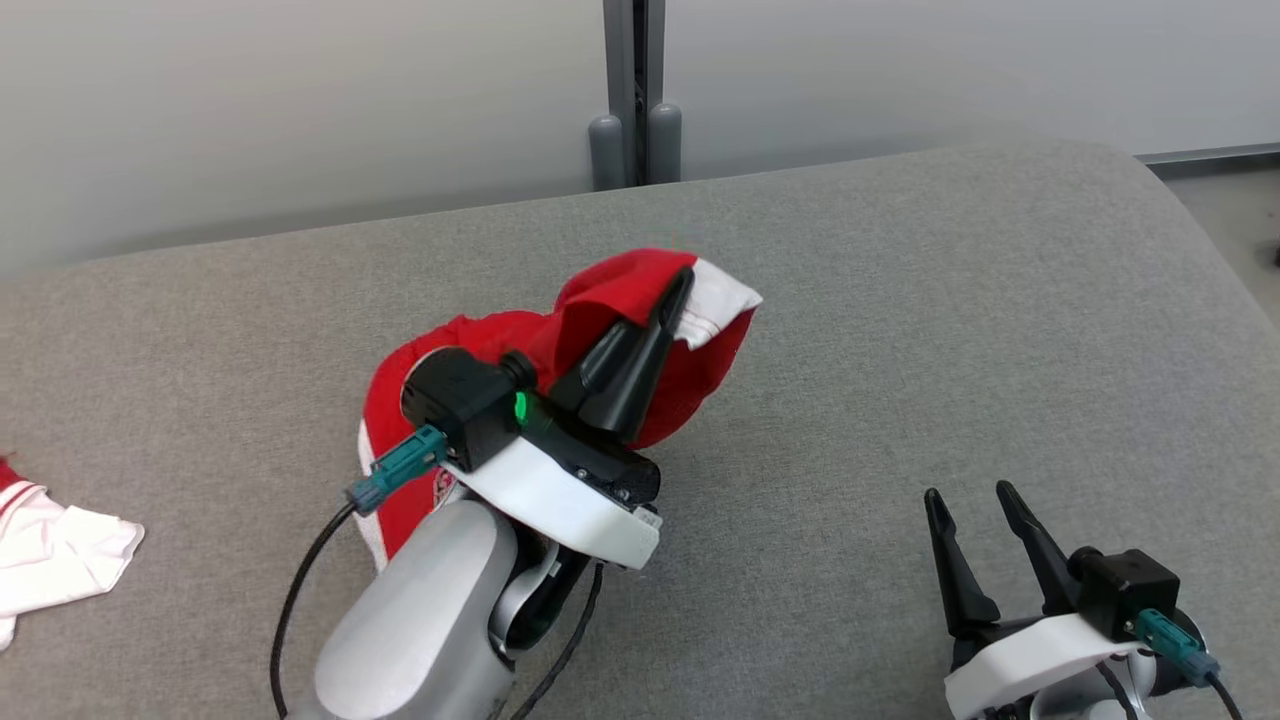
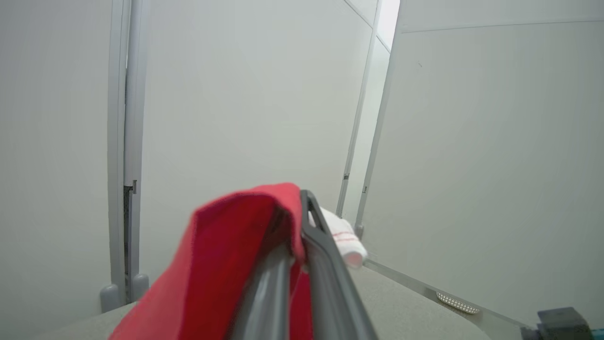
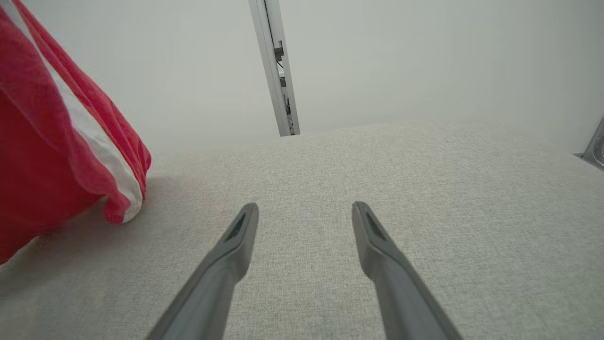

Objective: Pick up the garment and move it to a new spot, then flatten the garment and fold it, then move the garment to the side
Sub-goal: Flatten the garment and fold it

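The left tool (image 1: 683, 285) is pinched shut on a fold of the red garment (image 1: 600, 300), holding it up near the middle of the grey fabric-covered desk (image 1: 900, 300). A white cuff sticks out past the tips, and the rest hangs down under the wrist. The right tool (image 1: 967, 492) sits low at the near right, jaws wide apart and empty. Another red-and-white cloth (image 1: 50, 550) lies at the far left edge.

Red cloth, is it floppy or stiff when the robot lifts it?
Probably floppy: the cloth droops in folds from the left fingers. Likely light, since one pinch lifts most of it. It might slip, as only an edge is pinched.
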You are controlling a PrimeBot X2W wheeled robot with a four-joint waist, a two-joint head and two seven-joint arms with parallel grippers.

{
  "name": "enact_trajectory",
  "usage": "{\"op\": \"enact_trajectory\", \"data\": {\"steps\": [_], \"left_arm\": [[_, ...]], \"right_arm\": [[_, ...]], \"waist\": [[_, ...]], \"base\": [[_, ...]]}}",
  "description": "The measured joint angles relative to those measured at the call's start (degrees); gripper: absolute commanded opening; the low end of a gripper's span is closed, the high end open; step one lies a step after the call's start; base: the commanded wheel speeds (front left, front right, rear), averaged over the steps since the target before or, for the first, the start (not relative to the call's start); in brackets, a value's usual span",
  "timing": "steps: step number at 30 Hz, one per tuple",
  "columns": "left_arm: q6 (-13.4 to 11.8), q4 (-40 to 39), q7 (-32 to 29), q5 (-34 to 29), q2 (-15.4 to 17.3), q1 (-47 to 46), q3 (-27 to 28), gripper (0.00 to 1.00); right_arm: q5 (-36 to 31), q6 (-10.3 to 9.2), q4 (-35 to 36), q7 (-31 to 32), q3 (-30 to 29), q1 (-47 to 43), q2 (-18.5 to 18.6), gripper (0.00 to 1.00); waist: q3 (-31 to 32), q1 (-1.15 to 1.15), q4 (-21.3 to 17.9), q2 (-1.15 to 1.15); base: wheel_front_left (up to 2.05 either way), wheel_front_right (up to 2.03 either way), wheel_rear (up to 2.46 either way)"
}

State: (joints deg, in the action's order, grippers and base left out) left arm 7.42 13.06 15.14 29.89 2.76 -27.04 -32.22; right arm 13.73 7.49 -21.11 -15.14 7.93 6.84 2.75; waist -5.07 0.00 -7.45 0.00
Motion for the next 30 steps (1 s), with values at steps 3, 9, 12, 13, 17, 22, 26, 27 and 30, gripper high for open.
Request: {"op": "enact_trajectory", "data": {"steps": [3,9,12,13,17,22,26,27,30], "left_arm": [[0.0,-1.29,-0.01,0.16,0.07,-0.51,1.05,0.0],[0.0,1.08,-0.01,0.12,3.64,5.2,8.53,0.0],[0.0,3.42,-0.01,-0.03,5.68,10.22,11.94,0.0],[0.0,4.47,0.0,-0.04,6.13,11.81,12.7,0.0],[0.0,9.37,-0.02,-0.03,7.06,18.69,16.75,0.0],[0.0,14.28,-0.01,-2.66,7.0,20.92,22.49,0.0],[-0.45,18.01,-0.02,-6.88,6.56,20.85,27.41,0.0],[-0.97,18.61,-0.01,-7.78,6.25,20.82,28.7,0.0],[-1.7,21.24,-0.01,-10.7,5.23,20.57,30.51,0.41]], "right_arm": [[0.08,0.0,0.12,0.0,-0.71,-0.71,-0.01,1.0],[0.14,0.0,0.25,0.0,-1.49,-1.21,0.02,1.0],[0.13,0.01,0.25,0.0,-1.44,-1.1,-0.04,1.0],[0.13,0.0,0.22,0.0,-1.47,-1.09,-0.04,1.0],[-0.15,0.0,0.15,0.0,-1.76,-1.24,0.0,1.0],[-0.94,0.0,0.1,0.0,-1.86,-1.29,-0.01,1.0],[-1.18,0.0,-0.04,0.0,-1.23,-1.27,-0.03,1.0],[-1.18,0.0,-0.07,0.0,-1.1,-1.27,-0.02,1.0],[-1.14,0.0,-0.08,0.0,-0.36,-1.27,-0.03,1.0]], "waist": [[0.31,0.0,0.89,0.0],[-0.03,0.0,2.84,0.0],[-0.18,0.0,3.79,0.0],[-0.16,0.0,4.13,0.0],[0.26,0.0,5.58,0.0],[0.94,0.0,7.47,0.0],[1.47,0.0,8.46,0.0],[1.57,0.0,8.6,0.0],[1.84,0.0,8.97,0.0]], "base": [[0.0,0.0,0.0],[0.0,0.0,0.0],[0.0,0.0,0.0],[0.0,0.0,0.0],[0.0,0.0,0.0],[0.0,0.0,0.0],[0.0,0.0,0.0],[0.0,0.0,0.0],[0.0,0.0,0.0]]}}
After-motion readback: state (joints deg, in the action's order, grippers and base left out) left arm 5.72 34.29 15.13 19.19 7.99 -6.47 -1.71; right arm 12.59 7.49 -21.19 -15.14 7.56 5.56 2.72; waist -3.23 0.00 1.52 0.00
